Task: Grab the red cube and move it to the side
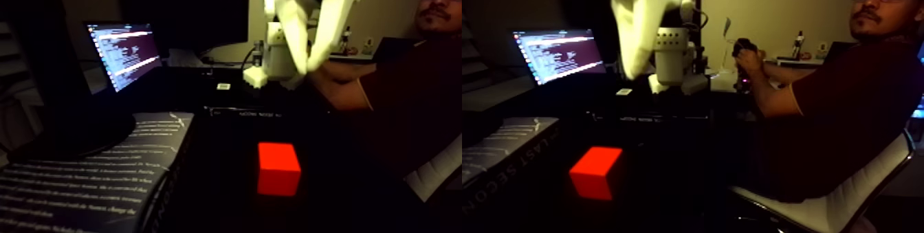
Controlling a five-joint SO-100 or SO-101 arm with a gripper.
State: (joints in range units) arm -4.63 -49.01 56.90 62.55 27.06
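Fixed view: red cube (278, 169) on dark table, well below raised fingers (306, 40).

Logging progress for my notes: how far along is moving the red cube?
Nothing looks done yet: the red cube sits alone on the dark table. In hand: the white gripper hangs above and behind it, holding nothing. Left: descend, grab the cube, carry it aside.

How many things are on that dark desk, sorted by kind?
The fixed view holds two nearly equal pictures side by side; each thing is counted once.
Red cube: 1
White robot arm with its claw: 1
Lit laptop: 1
Printed book: 1
Total: 4
A person sits on a chair beside the desk, not counted.
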